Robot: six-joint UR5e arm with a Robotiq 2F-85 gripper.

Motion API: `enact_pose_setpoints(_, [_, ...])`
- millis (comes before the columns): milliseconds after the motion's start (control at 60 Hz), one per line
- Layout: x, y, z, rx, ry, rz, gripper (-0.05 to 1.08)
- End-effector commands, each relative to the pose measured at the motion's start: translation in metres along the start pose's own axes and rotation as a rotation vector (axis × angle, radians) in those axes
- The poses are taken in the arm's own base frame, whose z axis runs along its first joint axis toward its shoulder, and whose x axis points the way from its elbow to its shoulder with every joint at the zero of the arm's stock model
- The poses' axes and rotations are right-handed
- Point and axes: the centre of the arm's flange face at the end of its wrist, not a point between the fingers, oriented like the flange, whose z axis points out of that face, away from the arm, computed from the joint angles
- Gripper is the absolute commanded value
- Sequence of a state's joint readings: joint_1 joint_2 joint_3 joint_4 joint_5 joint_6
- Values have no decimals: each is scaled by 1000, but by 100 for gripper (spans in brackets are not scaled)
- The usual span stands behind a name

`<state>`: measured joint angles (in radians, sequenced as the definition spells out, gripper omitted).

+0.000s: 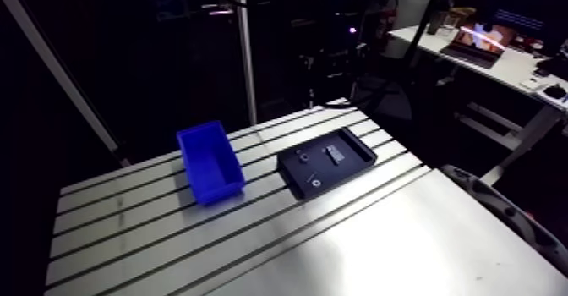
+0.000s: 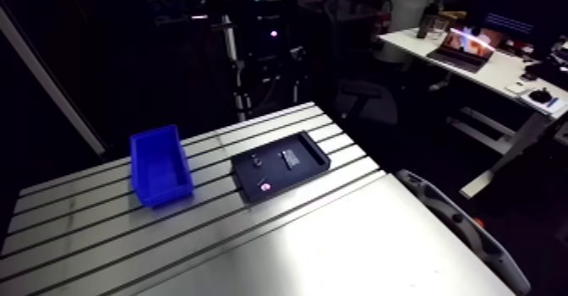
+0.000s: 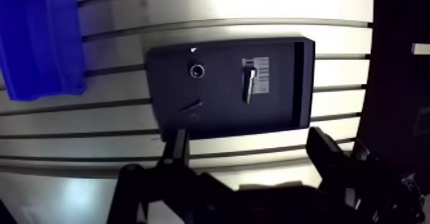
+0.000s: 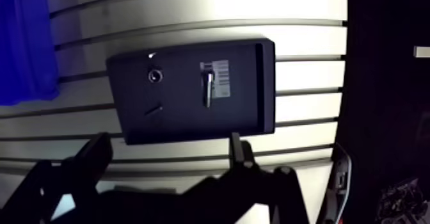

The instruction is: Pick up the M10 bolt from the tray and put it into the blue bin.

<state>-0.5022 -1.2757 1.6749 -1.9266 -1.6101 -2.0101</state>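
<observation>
gripper [image 3: 248, 137] hangs above the table [image 1: 380, 240] with its two fingers [image 3: 178, 148] spread wide and nothing between them. in the wrist view the black tray [image 3: 281, 114] lies flat just ahead of the fingertips. the tip of the finger on the bin's side overlaps the tray's near edge, while the other tip stands just off the tray's near corner.

the bolt [image 3: 249, 86] lies flat inside the tray. it is a short shiny piece resting across a white label [image 3: 261, 65] with printed bars, in the half of the tray away from the bin. it is ahead of the gripper, roughly in line with the gap between the fingers, and nothing touches it.

toward the bin's side of the tray sits a small ring [image 3: 196, 70]. nearer the gripper a thin dark sliver [image 3: 191, 105] lies at a slant; what that sliver is i cannot tell.

the bin [image 3: 38, 41], blue and open at the top, stands on the table beside the tray, apart from it with a strip of slotted metal between. in the arm view the bin and the tray each sit turned a little against the table's slots, both on the table's far half.
</observation>
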Motion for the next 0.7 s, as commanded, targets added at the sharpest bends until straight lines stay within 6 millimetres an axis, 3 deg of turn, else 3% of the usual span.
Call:
enact_pose_setpoints(17, [0, 8, 24, 6, -11, 12, 1])
enact_pose_setpoints(450, [0, 20, 77, 15, -33, 14, 1])
enact_pose_setpoints(700, [-5, 31, 92, 18, -33, 25, 1])
